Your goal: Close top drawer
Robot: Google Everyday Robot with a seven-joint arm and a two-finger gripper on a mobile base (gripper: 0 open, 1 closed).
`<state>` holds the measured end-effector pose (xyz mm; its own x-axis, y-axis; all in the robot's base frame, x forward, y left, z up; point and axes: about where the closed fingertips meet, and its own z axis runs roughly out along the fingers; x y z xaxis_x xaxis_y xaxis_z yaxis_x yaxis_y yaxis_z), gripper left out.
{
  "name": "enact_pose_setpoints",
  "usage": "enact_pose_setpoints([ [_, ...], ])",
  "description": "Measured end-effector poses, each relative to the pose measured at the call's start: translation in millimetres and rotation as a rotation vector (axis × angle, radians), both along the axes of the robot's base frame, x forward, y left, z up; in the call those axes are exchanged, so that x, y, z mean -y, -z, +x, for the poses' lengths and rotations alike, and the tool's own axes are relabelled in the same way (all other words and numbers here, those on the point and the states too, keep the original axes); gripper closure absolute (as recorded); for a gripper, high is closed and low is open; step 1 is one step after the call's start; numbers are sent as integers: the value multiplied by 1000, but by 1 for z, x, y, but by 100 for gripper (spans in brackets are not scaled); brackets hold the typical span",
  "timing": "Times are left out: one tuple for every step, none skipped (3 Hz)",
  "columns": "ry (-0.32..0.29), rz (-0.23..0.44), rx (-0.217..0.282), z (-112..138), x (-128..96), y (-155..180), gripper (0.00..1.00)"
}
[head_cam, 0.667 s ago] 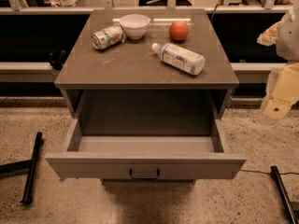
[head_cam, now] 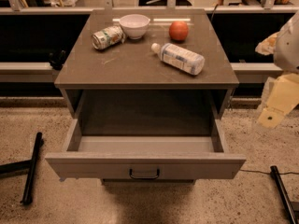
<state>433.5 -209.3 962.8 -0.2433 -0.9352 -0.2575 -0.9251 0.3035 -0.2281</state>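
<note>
While the top drawer (head_cam: 93, 166) stands pulled far out of the cabinet (head_cam: 140, 71), its front panel nearest me and the small dark handle (head_cam: 144, 173) at its centre, the gripper (head_cam: 271, 117) hangs off to the right of the cabinet, well above the drawer's level and well apart from it. Whether its fingers are apart or together I cannot tell.

Nothing touches the panel, so closing has not begun. I'd worry about the approach from that side: a push landing near the right corner, not by the handle, could skew the drawer and bind it on its runners. A hard shove is the other danger. The plastic bottle (head_cam: 178, 58) and the can (head_cam: 107, 36) both lie on their sides on top, beside a white bowl (head_cam: 134, 25) and an orange (head_cam: 178, 31), and a jolt could set them rolling off.
</note>
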Motion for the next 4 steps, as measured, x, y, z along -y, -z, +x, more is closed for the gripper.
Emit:
enact_pose_setpoints([
  [-1, 11, -3, 0, -1, 1, 0],
  [-5, 31, -14, 0, 0, 2, 0],
  [-14, 71, -126, -12, -4, 39, 0],
  [-20, 80, -287, -30, -18, 107, 0],
])
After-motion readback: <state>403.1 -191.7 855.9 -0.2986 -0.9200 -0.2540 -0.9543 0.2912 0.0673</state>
